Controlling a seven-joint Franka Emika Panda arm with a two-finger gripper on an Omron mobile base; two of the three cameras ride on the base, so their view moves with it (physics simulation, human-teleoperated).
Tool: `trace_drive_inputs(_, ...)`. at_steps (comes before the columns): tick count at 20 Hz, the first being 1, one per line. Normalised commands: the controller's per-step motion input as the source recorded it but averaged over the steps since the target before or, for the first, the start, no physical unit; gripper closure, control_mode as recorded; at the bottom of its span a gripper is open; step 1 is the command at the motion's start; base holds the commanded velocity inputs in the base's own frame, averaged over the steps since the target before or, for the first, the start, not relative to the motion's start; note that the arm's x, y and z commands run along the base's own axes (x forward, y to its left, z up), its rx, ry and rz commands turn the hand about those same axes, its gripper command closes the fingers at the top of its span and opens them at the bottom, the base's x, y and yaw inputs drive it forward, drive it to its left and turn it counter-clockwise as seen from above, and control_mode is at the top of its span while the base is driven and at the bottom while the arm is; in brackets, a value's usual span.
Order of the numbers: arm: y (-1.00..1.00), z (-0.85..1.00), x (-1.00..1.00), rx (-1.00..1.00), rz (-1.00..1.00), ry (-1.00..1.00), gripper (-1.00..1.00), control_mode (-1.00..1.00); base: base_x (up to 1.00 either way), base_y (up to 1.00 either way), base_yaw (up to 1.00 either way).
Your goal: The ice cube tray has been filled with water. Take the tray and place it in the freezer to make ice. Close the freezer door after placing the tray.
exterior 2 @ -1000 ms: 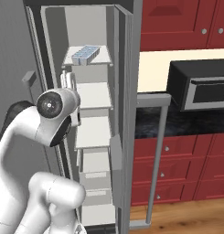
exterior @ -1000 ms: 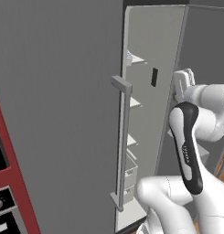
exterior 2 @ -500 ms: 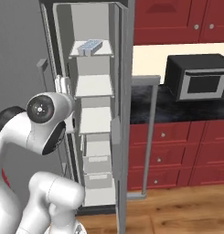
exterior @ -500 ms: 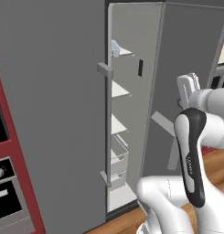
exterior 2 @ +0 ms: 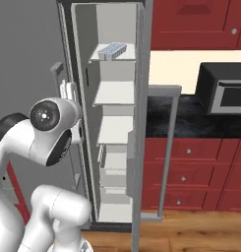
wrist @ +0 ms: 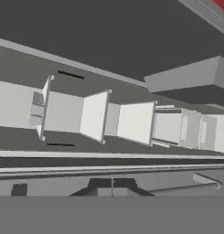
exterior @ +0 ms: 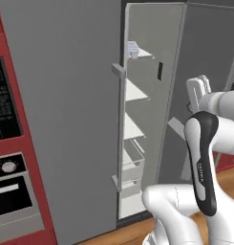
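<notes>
Ice cube tray (exterior 2: 112,49) lies on the top shelf inside the freezer (exterior 2: 114,93), near the shelf's front edge. From the left base view only its end (exterior: 132,48) shows, past the edge of the plain grey door (exterior: 66,115). Freezer door (exterior 2: 141,123) stands wide open. Hand view is rolled sideways: shelves in a row, tray (wrist: 37,109) at far left. Lower bins hold nothing visible. Gripper opening: cannot tell. Black microwave (exterior 2: 223,88) sits on the counter to the right.
</notes>
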Motion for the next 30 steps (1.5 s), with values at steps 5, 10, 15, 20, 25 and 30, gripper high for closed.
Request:
trace_drive_inputs(5,0.00,0.00,0.00,0.00,0.00,0.00,1.00,1.00,-0.53,-0.41,0.14)
trace_drive_inputs(10,0.00,0.00,0.00,0.00,0.00,0.00,1.00,1.00,-0.44,-0.29,0.04)
trace_drive_inputs(15,-0.02,0.00,0.00,0.00,0.01,0.00,1.00,-1.00,-0.02,-0.31,0.01)
trace_drive_inputs(20,-0.13,0.00,-0.24,0.00,-0.01,0.00,1.00,-1.00,0.00,0.00,0.00)
trace_drive_inputs(25,-0.20,-0.01,-0.98,0.00,-0.08,-0.07,1.00,-1.00,0.00,0.00,0.00)
trace_drive_inputs(30,-0.55,0.00,-0.62,0.02,-0.11,0.01,1.00,-1.00,0.00,0.00,0.00)
